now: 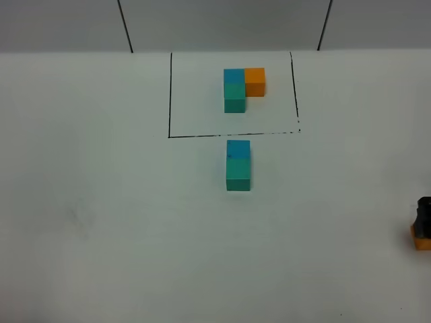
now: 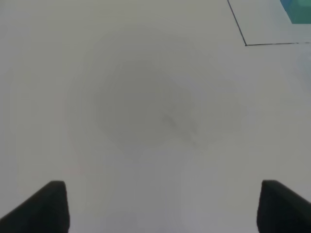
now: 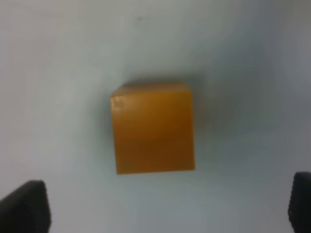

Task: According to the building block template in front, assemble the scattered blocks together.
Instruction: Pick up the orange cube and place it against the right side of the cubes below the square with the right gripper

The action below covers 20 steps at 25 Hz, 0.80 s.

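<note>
The orange cube [image 3: 153,128] lies centred under the right hand [image 3: 163,208], whose fingers are spread wide, touching nothing.

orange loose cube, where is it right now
In the exterior high view the loose orange cube sits at the far right edge, under the open right gripper, well apart from the blue and teal pair in the middle.

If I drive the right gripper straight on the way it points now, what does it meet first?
The orange cube, which lies centred ahead of the open right gripper. The jaws would probably straddle it, though depth is unclear.
</note>
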Each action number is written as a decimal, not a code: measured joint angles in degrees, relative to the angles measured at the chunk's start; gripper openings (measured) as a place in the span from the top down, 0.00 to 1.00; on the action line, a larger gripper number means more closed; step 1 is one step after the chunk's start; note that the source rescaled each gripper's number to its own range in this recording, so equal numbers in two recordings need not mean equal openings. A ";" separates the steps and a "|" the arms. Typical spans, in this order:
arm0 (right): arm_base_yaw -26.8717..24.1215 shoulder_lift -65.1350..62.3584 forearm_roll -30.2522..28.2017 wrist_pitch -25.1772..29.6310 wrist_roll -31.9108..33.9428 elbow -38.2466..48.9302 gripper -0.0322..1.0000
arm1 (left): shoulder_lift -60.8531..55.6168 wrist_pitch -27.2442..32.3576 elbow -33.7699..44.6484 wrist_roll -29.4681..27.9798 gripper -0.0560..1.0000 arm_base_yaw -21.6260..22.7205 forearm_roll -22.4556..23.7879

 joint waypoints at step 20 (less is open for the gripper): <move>0.00 12.53 3.92 -7.14 -1.31 -0.05 0.78 | 0.00 0.00 0.00 0.00 0.31 0.00 0.00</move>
